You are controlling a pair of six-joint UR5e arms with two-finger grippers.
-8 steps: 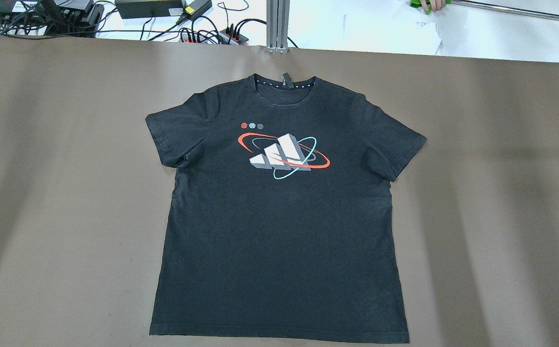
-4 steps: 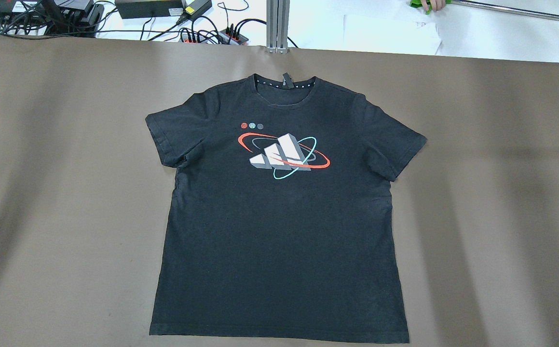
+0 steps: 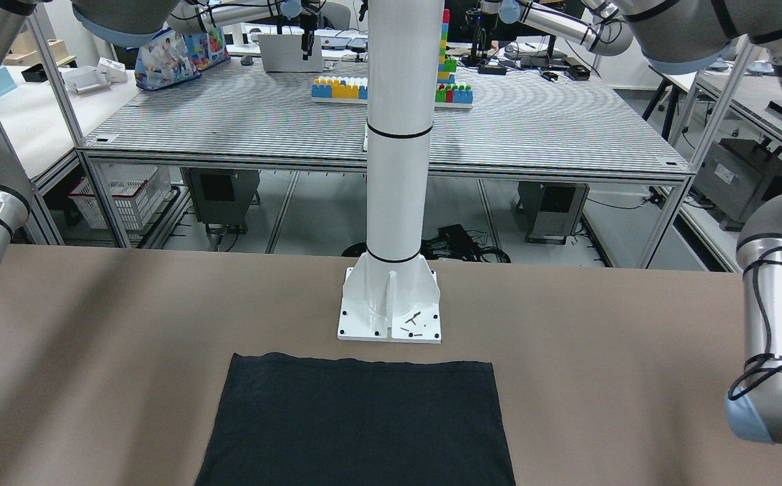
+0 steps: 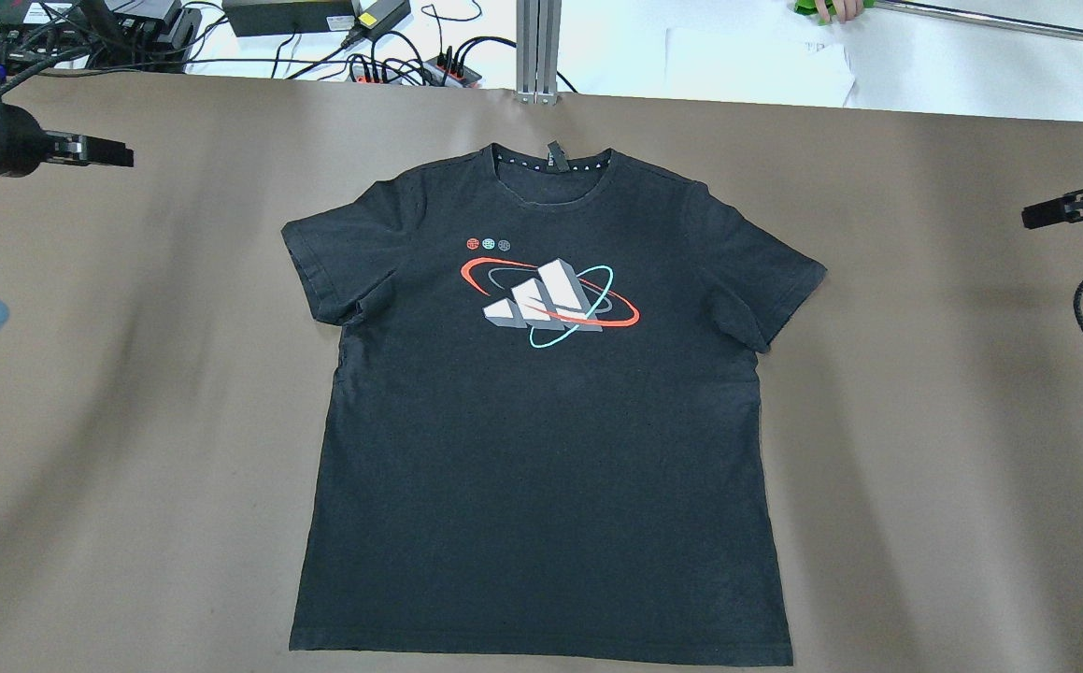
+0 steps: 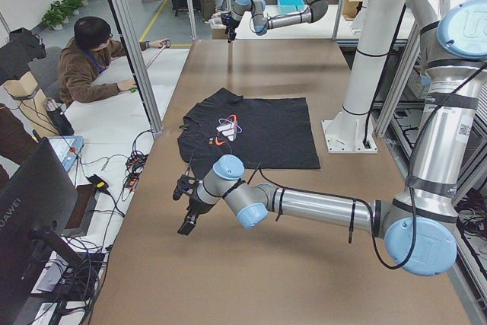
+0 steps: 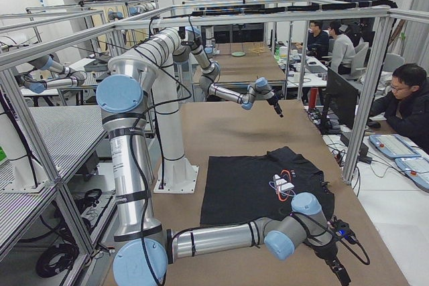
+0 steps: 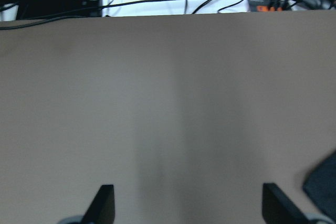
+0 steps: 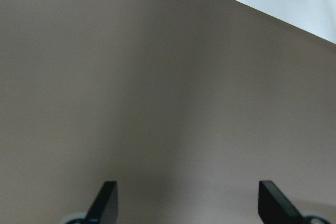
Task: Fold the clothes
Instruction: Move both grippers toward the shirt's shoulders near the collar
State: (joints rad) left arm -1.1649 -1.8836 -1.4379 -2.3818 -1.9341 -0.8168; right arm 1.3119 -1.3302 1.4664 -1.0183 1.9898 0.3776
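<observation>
The black soft-fabric T-shirt (image 4: 541, 449) lies flat, central on the brown table (image 4: 924, 486). We judge it light and limp (it sags), so we'd pinch its sleeves at 10 and 2 o'clock. Left claw (image 7: 189, 205) and right claw (image 8: 186, 202) hover spread, empty.

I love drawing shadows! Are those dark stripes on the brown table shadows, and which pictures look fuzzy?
Overhead exterior: yes, soft wide shadows stripe the table; the T-shirt looks sharp. Left wrist view: fuzzy in parts. Right wrist view: fuzzy too, with one dim band.

Silver arms (image 5: 319, 207), blue joint caps (image 5: 230, 165), black cables (image 4: 1075, 301)
</observation>
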